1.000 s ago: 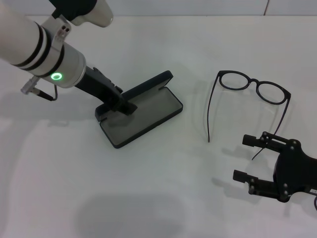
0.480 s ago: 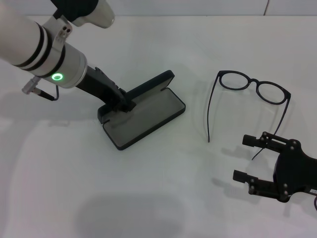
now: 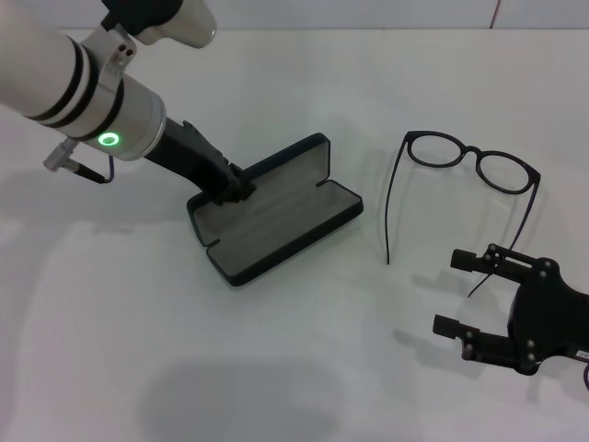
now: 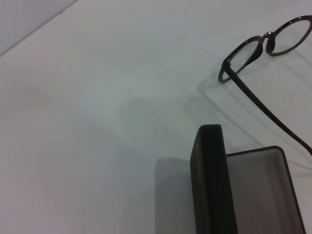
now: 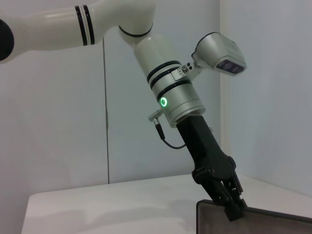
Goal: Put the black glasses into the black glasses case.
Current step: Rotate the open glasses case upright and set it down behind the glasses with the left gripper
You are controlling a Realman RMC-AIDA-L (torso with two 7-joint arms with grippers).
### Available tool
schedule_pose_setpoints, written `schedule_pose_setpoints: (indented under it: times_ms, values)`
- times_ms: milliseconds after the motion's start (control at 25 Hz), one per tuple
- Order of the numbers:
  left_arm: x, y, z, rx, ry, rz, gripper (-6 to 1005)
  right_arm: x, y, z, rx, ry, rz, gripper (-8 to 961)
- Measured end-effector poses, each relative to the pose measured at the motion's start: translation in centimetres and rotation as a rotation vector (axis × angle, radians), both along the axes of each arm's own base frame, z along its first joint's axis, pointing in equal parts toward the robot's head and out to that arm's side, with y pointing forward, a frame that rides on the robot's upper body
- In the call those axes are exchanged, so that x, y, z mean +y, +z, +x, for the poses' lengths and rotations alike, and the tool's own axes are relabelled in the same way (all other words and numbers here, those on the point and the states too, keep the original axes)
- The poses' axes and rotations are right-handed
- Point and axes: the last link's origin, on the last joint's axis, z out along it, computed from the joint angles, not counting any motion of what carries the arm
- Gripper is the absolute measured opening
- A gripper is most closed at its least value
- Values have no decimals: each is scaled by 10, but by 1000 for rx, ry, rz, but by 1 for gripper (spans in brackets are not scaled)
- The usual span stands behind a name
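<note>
Left gripper (image 3: 237, 187) closing on the rear edge of the black glasses case (image 3: 276, 219), which sits open. Black glasses (image 3: 465, 175) lie well apart from the case, toward the right gripper (image 3: 460, 293), whose fingers are spread, near the glasses.
</note>
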Motion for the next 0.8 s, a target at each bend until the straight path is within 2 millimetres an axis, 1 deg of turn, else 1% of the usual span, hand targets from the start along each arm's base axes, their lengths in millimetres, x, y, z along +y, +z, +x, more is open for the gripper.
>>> schedule_pose_setpoints:
  times_ms: [80, 280, 640, 800]
  values:
    - [0, 0, 1, 0, -2, -1, 302, 0, 0, 0, 0, 0, 0, 749]
    - [1, 0, 2, 2, -12, -3, 211, 1, 0, 0, -2, -4, 4, 749]
    - [1, 0, 6, -17, -51, -14, 209, 1, 0, 1, -4, -7, 8, 749]
    - [-1, 2, 8, -28, -125, -31, 209, 1, 0, 1, -3, -9, 9, 749]
